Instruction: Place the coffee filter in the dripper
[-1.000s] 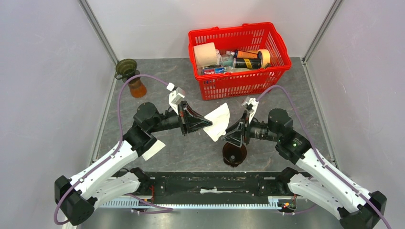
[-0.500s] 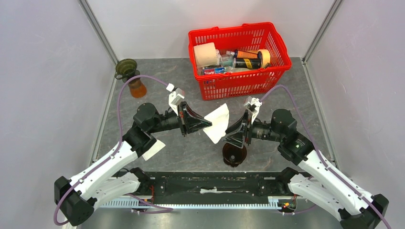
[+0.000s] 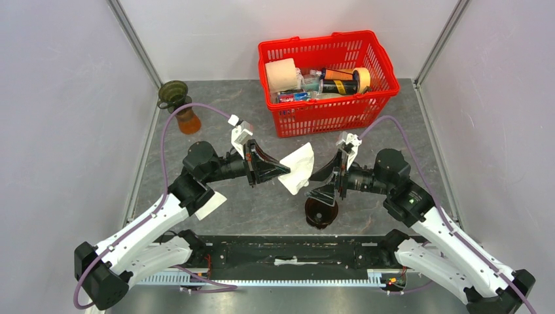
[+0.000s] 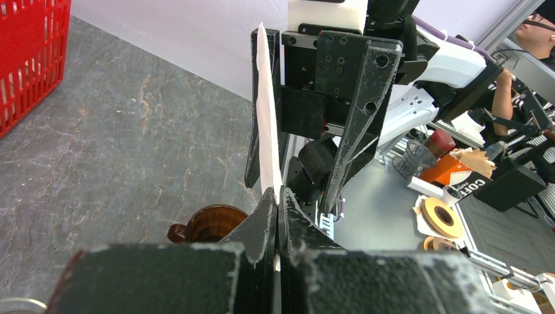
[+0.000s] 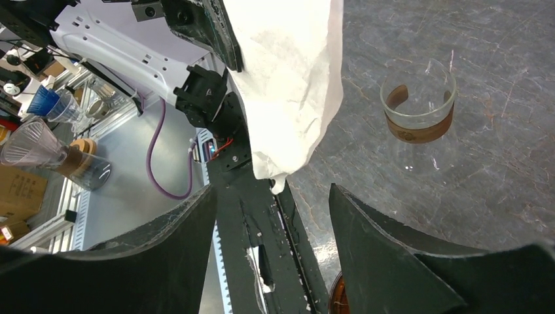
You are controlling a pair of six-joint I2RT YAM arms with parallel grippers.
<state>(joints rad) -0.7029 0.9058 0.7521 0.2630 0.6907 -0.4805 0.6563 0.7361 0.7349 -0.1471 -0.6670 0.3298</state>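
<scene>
Since a second ago the right gripper (image 3: 316,186) has drawn back a little toward its own side and its jaws have spread wider, while the coffee filter (image 3: 298,167) hangs almost where it was, now a bit more folded together. This white paper filter is in the air above the table (image 3: 262,118), between the two arms. It is held at its near edge by the left gripper (image 3: 280,169), whose jaws are pressed together on the paper with no gap to see in the left wrist view. There the filter (image 4: 265,131) stands edge-on and upright. In the right wrist view, the lower corner of the filter (image 5: 288,85) hangs between the two black fingers (image 5: 393,255), and neither finger seems to touch it. The brown dripper (image 3: 321,212) stands on the table just below the right gripper, lower than the filter. Farther out there is a glass server (image 3: 188,120) at the far left, and a red basket (image 3: 327,108) at the back.
</scene>
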